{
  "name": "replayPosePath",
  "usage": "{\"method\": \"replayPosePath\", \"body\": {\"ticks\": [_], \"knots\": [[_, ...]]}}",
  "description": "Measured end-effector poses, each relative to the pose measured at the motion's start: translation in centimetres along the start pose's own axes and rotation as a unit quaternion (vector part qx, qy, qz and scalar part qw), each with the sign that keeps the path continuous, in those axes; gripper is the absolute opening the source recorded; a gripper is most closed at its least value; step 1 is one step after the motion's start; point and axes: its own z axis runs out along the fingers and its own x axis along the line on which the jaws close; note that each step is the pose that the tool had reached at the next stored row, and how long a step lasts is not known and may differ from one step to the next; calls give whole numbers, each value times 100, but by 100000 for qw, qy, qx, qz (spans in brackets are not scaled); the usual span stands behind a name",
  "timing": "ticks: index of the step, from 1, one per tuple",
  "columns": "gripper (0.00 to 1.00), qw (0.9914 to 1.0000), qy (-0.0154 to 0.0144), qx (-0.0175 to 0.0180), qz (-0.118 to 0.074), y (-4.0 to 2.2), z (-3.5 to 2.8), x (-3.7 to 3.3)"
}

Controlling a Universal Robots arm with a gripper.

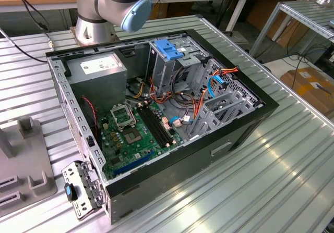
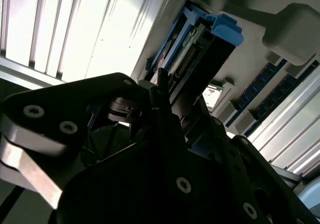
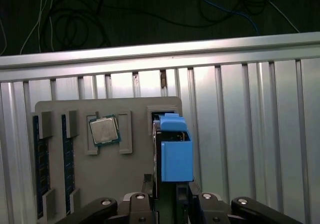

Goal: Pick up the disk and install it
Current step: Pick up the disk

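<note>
The open computer case lies on the ribbed metal table. In the first wrist view, the disk stands on edge in a slot of the grey holder plate, directly at the gripper. The gripper is clamping it.

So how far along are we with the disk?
Nothing looks finished yet. In the first wrist view the disk stands on edge in its slot in the grey parts tray, beside a processor chip. In hand: the disk; the gripper is clamping it. Left: lifting it out and installing it in the open computer case.
</note>
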Motion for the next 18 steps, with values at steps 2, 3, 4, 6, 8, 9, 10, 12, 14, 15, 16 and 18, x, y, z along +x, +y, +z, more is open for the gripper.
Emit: {"method": "replayPosePath", "body": {"ticks": [2, 3, 4, 6, 8, 9, 10, 12, 14, 15, 16, 18], "knots": [[35, 100000, -34, -2, 1, 0, 0, 0], [35, 100000, -47, -5, 0, 0, 0, 0], [35, 100000, -58, -6, -1, 0, 0, 0], [35, 100000, -79, -5, 1, 0, 0, 0], [35, 100000, -86, -8, -80, 0, 0, 0], [35, 99999, -90, -3, -466, 0, 0, 0], [35, 99997, -89, -5, -751, 0, 0, 0], [35, 99991, -86, 1, -1306, 0, 0, 0], [35, 99990, -85, -3, -1406, 0, 0, 0], [35, 99990, -86, 0, -1440, 0, 0, 0], [35, 99989, -86, -2, -1461, 0, 0, 0], [35, 99979, -83, -3, -2065, 0, 0, 0]]}}
